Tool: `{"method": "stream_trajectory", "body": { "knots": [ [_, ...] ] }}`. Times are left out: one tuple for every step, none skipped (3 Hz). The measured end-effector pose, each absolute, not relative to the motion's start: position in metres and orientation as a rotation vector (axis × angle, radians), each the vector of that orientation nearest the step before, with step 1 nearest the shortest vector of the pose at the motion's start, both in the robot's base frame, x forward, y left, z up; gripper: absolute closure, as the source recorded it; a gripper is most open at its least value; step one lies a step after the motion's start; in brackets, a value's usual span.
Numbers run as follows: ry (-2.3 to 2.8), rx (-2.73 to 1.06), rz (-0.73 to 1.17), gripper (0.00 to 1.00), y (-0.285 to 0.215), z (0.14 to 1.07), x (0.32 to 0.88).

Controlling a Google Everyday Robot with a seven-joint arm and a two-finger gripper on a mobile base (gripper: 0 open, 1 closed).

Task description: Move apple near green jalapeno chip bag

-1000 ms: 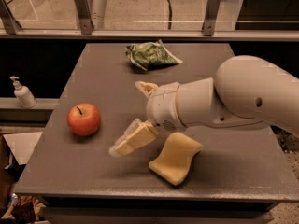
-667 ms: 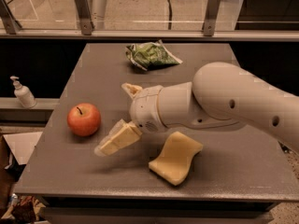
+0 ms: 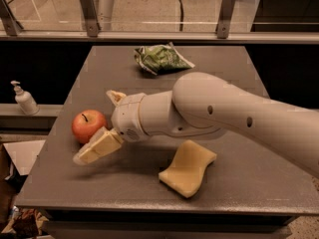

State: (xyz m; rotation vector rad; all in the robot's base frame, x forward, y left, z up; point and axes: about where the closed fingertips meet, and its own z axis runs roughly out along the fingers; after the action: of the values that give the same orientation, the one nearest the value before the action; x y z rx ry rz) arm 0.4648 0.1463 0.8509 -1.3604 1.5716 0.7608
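Both fingers (image 3: 99,146) of the cream two-finger gripper (image 3: 97,125) stand spread astride the round red-orange apple (image 3: 85,124) at left, seemingly to pinch it; the crumpled green foil chip bag (image 3: 159,59) lies far.

Pincer (image 3: 96,127) at apple (image 3: 85,124); bare tabletop (image 3: 117,76) leads to chip bag (image 3: 160,59).

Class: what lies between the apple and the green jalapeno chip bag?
Camera view: the upper finger of the open hand sits beside the apple; beyond it, bare table up to the green jalapeno chip bag.
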Motion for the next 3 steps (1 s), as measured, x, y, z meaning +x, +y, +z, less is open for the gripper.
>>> {"method": "stream_trajectory", "body": {
  "knots": [
    [1.548,-1.373,0.794,0.18,0.1661,0.8477,0.4637],
    [1.540,-1.368,0.809,0.41,0.1723,0.8461,0.4644],
    [1.545,-1.353,0.805,0.64,0.1663,0.8459,0.4676]
  ]
}}
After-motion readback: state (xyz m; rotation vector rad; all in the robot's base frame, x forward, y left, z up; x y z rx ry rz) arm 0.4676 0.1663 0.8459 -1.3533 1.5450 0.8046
